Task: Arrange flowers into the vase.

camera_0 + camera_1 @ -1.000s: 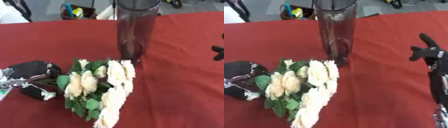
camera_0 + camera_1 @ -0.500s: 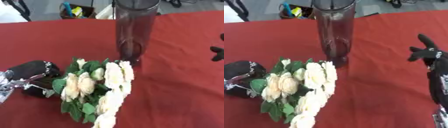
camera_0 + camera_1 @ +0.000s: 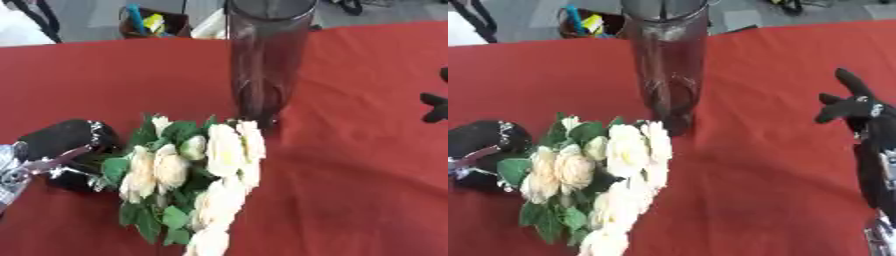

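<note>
Right eye view: your left hand (image 3: 479, 155) has its fingers wrapped round the stem end of the flowers (image 3: 610, 175), low over the red table (image 3: 763, 165).
Blooms lie just beside the vase (image 3: 667, 60), ready for lifting; your right hand (image 3: 855, 107) waits idle, fingers spread.

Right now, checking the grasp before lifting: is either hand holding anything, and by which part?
The left hand appears closed on the bouquet at its stem end, beside the blooms. The right hand holds nothing.

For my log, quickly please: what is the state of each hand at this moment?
Left hand: shut on the bouquet, at its stem end.
Right hand: open, holding nothing, fingers up at the right edge.
</note>
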You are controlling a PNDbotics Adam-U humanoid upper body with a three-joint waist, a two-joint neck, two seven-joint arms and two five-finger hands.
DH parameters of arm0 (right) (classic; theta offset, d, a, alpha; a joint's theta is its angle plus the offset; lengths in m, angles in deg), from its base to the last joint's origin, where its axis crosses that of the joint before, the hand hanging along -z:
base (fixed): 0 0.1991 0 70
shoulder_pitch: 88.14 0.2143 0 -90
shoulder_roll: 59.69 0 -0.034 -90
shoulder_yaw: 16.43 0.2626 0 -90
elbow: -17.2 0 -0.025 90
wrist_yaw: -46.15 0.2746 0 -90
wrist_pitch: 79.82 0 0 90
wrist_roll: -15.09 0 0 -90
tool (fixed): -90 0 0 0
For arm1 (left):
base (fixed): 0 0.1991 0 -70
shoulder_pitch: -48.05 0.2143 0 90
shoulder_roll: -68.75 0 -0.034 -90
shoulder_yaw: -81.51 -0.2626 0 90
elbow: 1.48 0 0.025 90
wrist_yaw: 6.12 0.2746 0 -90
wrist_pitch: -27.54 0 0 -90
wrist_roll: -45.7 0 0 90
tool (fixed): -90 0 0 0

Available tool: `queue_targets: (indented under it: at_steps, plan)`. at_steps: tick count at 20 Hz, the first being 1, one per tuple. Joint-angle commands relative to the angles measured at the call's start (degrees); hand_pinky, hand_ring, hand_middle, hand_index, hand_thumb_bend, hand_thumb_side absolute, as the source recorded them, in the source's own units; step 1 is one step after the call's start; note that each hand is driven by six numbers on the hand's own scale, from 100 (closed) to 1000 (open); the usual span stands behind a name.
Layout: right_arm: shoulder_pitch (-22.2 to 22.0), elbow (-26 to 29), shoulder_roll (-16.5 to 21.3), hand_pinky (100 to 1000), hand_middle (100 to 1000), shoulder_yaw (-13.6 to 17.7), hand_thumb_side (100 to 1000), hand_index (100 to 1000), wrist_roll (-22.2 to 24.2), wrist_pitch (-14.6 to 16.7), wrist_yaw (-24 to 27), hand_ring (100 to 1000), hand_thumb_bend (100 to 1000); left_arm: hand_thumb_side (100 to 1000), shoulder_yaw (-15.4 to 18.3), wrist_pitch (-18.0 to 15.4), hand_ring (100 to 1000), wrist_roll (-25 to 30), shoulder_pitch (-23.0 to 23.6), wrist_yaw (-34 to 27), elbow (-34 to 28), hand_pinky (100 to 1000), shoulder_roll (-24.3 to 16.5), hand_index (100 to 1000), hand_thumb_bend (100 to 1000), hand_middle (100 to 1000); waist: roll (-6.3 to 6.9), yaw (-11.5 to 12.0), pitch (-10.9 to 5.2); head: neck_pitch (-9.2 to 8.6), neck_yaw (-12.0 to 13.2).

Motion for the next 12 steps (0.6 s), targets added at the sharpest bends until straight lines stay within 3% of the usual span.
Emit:
queue_targets:
  at_steps: [1, 3, 12]
  plan:
    - [0.1, 1.1, 0.5, 861, 515, 0.1, 934, 660, 0.2, 0.0, -0.3, 1000, 100, 323, -0.1, 0.2, 135, -1.4, 0.0, 0.8, 0.6, 100, -1.3, 429, 100, 259, -0.16, 0.2, -0.92, -0.46, 0.0]
    - [0.1, 1.1, 0.4, 861, 515, 0.1, 934, 660, 0.3, 0.0, -0.3, 1000, 100, 339, -0.3, 0.0, 100, -1.6, -0.1, 1.1, 0.9, 100, -1.2, 391, 100, 213, -0.17, 0.1, -0.88, -0.54, 0.1]
    - [0.0, 1.1, 0.2, 864, 513, 0.1, 933, 658, 0.3, 0.0, -0.5, 1000, 100, 369, -0.4, -0.7, 100, -1.4, -0.6, 3.1, 2.6, 100, -0.3, 264, 100, 100, -0.14, -0.2, -0.65, -0.72, 0.2]
